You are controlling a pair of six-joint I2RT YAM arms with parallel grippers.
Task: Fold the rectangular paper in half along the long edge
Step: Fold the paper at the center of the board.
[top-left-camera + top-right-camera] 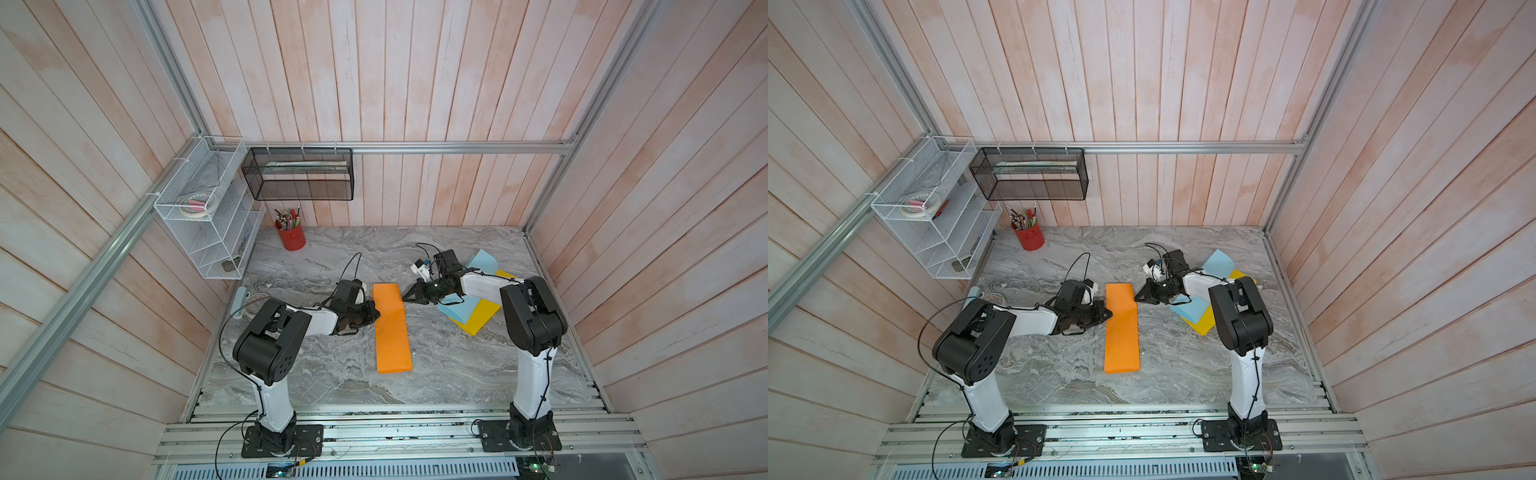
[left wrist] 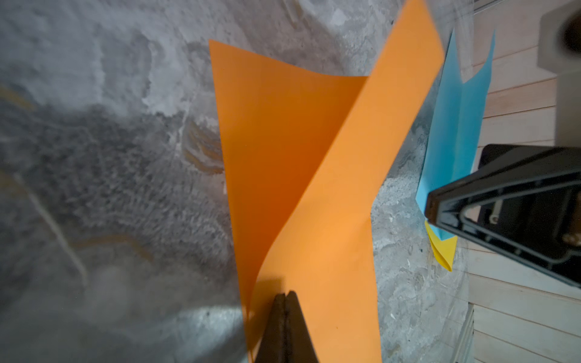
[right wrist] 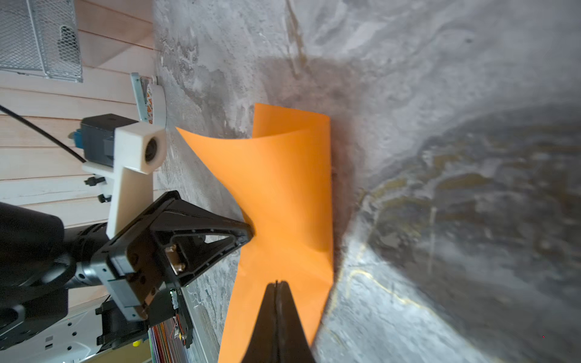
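Observation:
The orange rectangular paper (image 1: 391,332) (image 1: 1122,332) lies doubled over lengthwise in the middle of the marble table (image 1: 332,374). Its layers gape apart toward both ends (image 2: 330,204) (image 3: 283,188). My left gripper (image 1: 376,313) (image 1: 1109,314) (image 2: 285,295) is shut, with its tips resting on the paper's left long edge, where the layers are pinched together. My right gripper (image 1: 404,297) (image 1: 1136,297) (image 3: 276,283) is also shut, tips in the air by the paper's right edge near the far end. Nothing shows between either pair of jaws.
Blue paper (image 1: 482,262) and yellow paper (image 1: 478,320) lie under the right arm. A red pen cup (image 1: 291,239) stands at the back left, below a black mesh basket (image 1: 299,174) and a white wire rack (image 1: 203,216). A tape dispenser (image 1: 241,301) sits at the left table edge.

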